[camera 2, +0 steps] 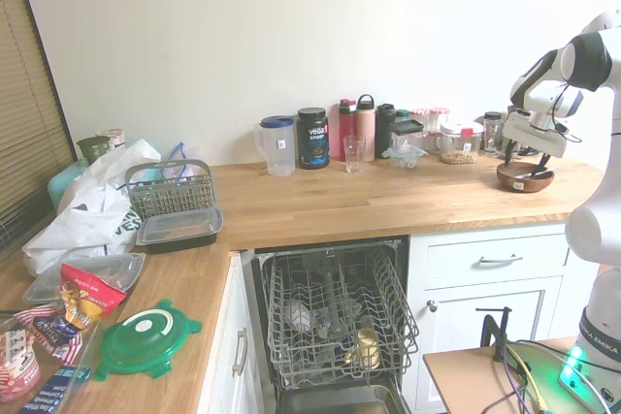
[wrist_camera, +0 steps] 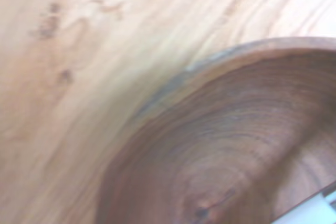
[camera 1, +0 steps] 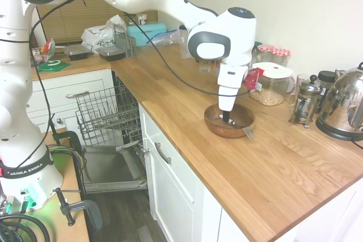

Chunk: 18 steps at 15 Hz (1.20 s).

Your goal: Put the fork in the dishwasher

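The fork (camera 1: 248, 132) lies in a round wooden bowl (camera 1: 214, 124) on the counter, its silver tines sticking out over the bowl's near rim. My gripper (camera 1: 227, 119) points straight down into the bowl, over the fork's handle, whose end shows past the finger. From the other side the fork (camera 2: 533, 175) shows as a pale streak in the bowl (camera 2: 525, 179) below the gripper (camera 2: 529, 158). The wrist view shows the counter top, part of the bowl's inside (wrist_camera: 236, 145) and a pale sliver (wrist_camera: 310, 214) at one edge. The dishwasher (camera 1: 108, 114) stands open down to the left, rack (camera 2: 335, 312) pulled out over the lowered door (camera 1: 110, 168).
Behind the bowl stand a lidded container of nuts (camera 1: 271, 85), a French press (camera 1: 306, 101) and a steel kettle (camera 1: 346, 106). Bottles, a glass and a jug (camera 2: 278, 145) line the wall. A cutlery basket (camera 2: 170, 191), bags and food tubs sit past the dishwasher.
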{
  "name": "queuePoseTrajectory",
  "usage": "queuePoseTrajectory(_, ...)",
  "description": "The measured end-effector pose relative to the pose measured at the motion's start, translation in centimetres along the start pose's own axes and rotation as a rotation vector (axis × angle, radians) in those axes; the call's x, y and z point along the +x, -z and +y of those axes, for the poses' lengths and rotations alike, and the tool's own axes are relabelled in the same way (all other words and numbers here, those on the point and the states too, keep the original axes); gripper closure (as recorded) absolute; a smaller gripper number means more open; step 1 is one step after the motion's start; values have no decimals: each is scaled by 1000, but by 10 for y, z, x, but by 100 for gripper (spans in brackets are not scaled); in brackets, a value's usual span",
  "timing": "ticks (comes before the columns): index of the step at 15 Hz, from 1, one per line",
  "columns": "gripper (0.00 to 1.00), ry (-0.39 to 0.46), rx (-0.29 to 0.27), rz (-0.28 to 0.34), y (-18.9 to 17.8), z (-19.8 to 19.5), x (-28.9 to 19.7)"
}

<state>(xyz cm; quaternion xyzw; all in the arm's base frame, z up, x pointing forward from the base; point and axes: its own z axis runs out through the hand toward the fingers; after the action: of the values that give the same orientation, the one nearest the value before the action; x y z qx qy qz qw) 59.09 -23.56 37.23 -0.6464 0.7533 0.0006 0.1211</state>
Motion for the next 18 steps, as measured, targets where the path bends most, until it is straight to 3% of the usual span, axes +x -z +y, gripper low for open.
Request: queuePoseTrajectory(18, 100, -12, -25, 28, -26, 0, -2)
